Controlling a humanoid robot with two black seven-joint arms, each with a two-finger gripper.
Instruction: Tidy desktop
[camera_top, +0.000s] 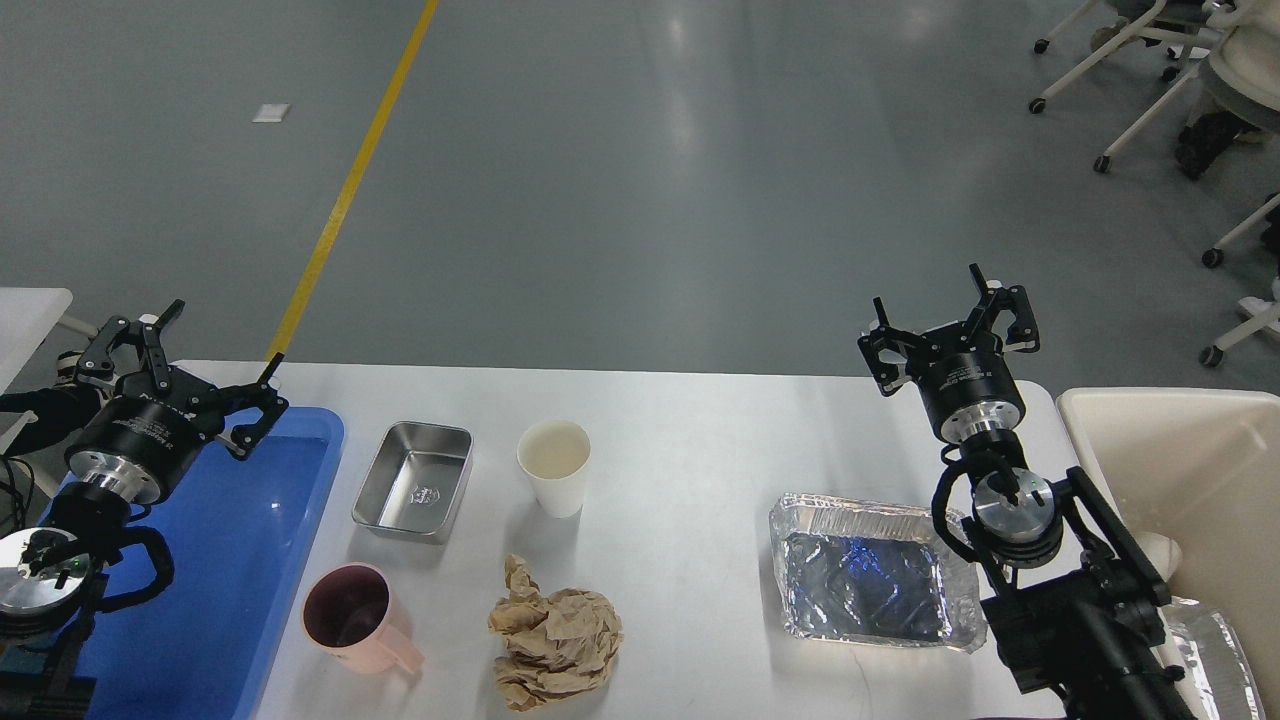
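Head view: cluttered white desktop (680, 440), grey floor (620, 180)

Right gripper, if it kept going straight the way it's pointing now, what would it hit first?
Probably nothing: the right gripper, open, points up and away past the far edge of the desktop, with only bare floor beyond, though depth is uncertain.

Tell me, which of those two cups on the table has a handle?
The pink cup, nearest the table's front edge beside the blue tray. The white paper cup farther back has none.
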